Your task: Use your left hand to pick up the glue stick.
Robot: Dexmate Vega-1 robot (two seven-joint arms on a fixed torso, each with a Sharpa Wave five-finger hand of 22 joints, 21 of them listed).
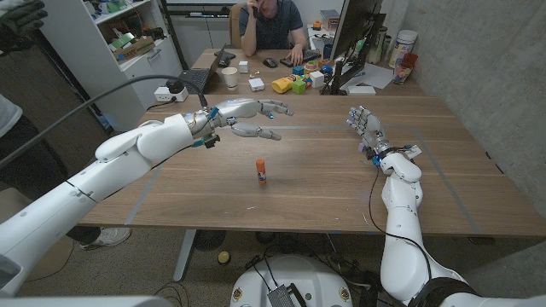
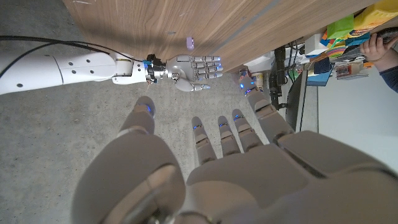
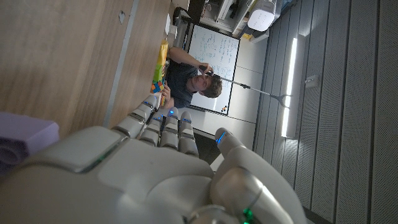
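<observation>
Left hand [image 1: 247, 117] hovers fingers apart, holding nothing, above the table [image 1: 444, 183]; the glue stick [image 1: 261, 171] stands upright mid-table, nearer the front edge, untouched. Right hand [image 1: 367, 130] waits with fingers apart near the right edge, so reach and grasp are both left to do.

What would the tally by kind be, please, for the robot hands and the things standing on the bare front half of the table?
Robot hands: 2, the left robot hand open above the table and the right robot hand open, fingers up.
Glue sticks: 1, the glue stick upright on the table.
Blocks: 1, the purple block beside the right robot hand.
Total: 4.
</observation>
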